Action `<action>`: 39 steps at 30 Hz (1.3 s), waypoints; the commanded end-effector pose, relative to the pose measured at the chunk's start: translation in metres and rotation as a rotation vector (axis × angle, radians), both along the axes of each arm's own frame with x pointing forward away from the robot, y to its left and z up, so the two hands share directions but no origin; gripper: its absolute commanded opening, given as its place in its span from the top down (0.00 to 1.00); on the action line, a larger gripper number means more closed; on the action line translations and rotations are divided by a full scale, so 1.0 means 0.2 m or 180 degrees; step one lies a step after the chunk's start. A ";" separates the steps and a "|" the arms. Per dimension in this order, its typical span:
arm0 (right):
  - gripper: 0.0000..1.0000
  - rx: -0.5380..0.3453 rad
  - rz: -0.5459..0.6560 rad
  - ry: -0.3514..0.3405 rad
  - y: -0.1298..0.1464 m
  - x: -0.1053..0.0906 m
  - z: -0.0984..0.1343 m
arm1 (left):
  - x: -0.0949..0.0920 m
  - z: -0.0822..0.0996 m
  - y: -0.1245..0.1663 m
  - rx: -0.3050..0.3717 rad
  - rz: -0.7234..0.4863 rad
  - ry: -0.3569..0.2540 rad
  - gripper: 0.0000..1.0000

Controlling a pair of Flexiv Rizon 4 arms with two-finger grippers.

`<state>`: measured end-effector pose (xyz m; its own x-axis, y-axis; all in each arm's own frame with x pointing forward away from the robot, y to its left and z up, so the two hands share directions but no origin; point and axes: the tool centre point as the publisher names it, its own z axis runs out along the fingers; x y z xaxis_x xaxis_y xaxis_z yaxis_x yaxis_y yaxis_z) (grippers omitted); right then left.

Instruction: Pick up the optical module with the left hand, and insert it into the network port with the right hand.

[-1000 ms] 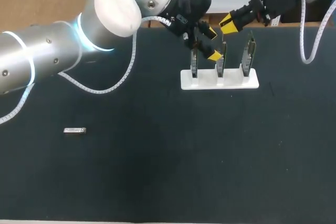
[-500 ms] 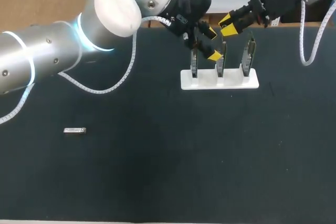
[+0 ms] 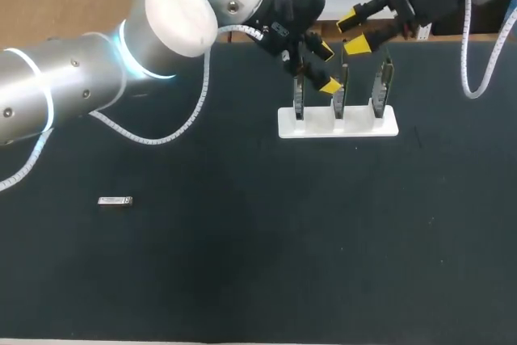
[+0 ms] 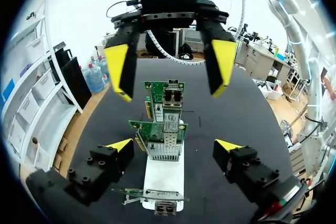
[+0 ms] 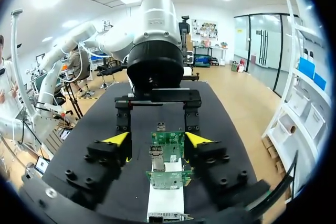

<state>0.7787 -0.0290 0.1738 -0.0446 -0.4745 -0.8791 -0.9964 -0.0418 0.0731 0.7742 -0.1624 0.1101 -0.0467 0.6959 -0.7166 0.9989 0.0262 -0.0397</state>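
Observation:
A small silver optical module (image 3: 115,200) lies flat on the dark table at the left, far from both grippers. At the back, a white stand (image 3: 338,122) holds three upright green network cards (image 3: 340,88) with metal ports (image 4: 170,123). My left gripper (image 3: 326,68) is open beside the middle card, and in its wrist view the cards (image 4: 160,136) stand between its fingertips (image 4: 122,145). My right gripper (image 3: 354,32) hovers open just above and behind the cards, holding nothing. In the right wrist view the cards (image 5: 168,146) stand ahead of and between its own gripper (image 5: 156,140).
The black mat (image 3: 258,264) covers the table, bare between the module and the stand. My left arm (image 3: 97,70) crosses the back left. The two grippers face each other closely over the stand, with white cables (image 3: 477,78) hanging by the right arm.
The right gripper's fingers have spread apart and it has lifted slightly away from the cards. The left arm and the module have not moved.

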 end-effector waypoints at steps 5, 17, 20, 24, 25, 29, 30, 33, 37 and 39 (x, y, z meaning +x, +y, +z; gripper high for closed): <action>1.00 0.0022 0.0020 -0.0050 0.01 0.00 0.02 | 0.01 0.00 0.00 0.0020 0.0000 0.0009 0.00; 1.00 0.0010 0.0025 -0.0056 0.01 0.01 0.02 | 0.01 0.00 0.00 0.0020 0.0000 0.0009 0.00; 1.00 0.0001 0.0025 -0.0036 0.01 0.01 0.01 | 0.01 0.00 0.00 0.0020 0.0000 0.0009 0.00; 1.00 -0.0017 0.0015 -0.0012 0.01 0.01 -0.01 | 0.01 0.00 0.00 0.0020 0.0000 0.0009 0.00; 1.00 -0.0022 0.0013 -0.0003 0.01 0.01 -0.01 | 0.01 0.00 0.00 0.0020 0.0000 0.0009 0.00; 1.00 -0.0029 -0.0006 0.0036 0.00 0.01 -0.04 | 0.01 0.00 0.00 0.0020 0.0000 0.0009 0.00; 1.00 -0.0031 -0.0009 0.0044 0.00 0.01 -0.05 | 0.01 0.00 0.00 0.0020 0.0000 0.0009 0.00; 1.00 -0.0038 -0.0016 0.0072 0.00 0.00 -0.06 | 0.01 0.00 0.00 0.0020 0.0000 0.0009 0.00; 1.00 -0.0047 -0.0021 0.0100 0.00 0.00 -0.08 | 0.01 0.00 0.00 0.0020 0.0000 0.0009 0.00; 1.00 -0.0051 -0.0025 0.0116 0.00 0.00 -0.09 | 0.01 0.00 0.00 0.0020 0.0000 0.0009 0.00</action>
<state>0.7780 -0.0292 0.1573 -0.0781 -0.4893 -0.8686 -0.9937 -0.0317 0.1072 0.7742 -0.1624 0.1101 -0.0467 0.6959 -0.7166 0.9989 0.0261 -0.0397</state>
